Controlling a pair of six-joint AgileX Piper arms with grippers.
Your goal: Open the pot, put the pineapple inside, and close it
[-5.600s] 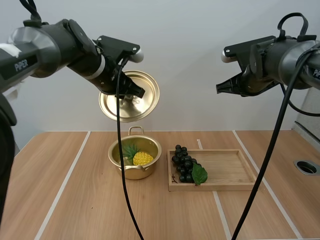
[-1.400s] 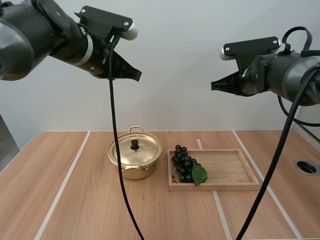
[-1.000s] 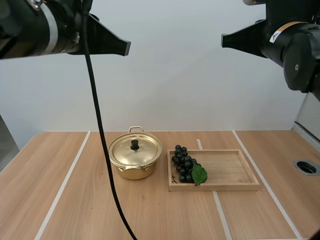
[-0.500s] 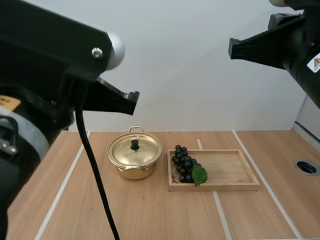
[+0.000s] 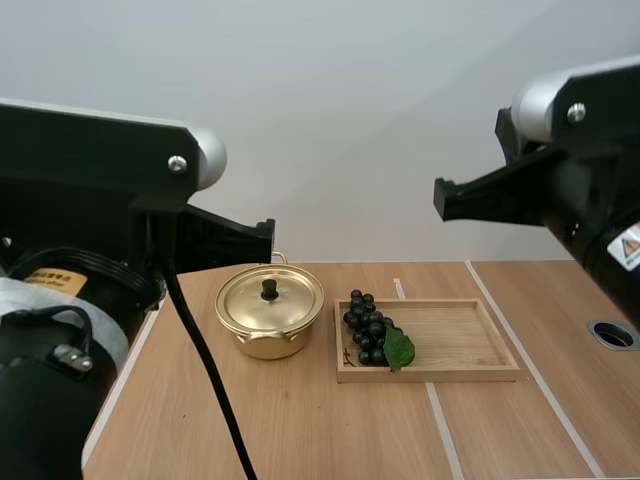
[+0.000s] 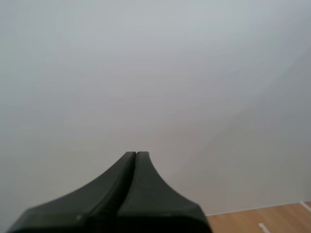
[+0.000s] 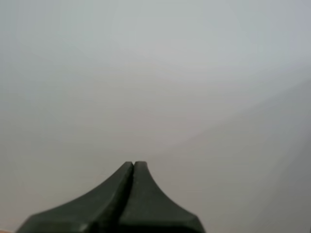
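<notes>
Pot [image 5: 250,345] closed, upright.
Gold-coloured, two loop handles; lid [image 5: 292,301] with black knob [image 5: 269,290] seated flat on its rim. Stands on the table [image 5: 200,420], just beside the wooden tray [image 5: 470,372].

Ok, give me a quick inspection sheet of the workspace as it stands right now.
surface: wooden table with pale inlaid lines; round port near its right edge.
job's things: gold pot upright, lid seated on it, black knob up; contents hidden under the lid.
clutter: wooden tray just right of the pot; dark grapes with a green leaf at the tray's left end.
grippers: left gripper and right gripper both shut on nothing, raised well above the table.
surroundings: plain pale wall behind the table.
</notes>
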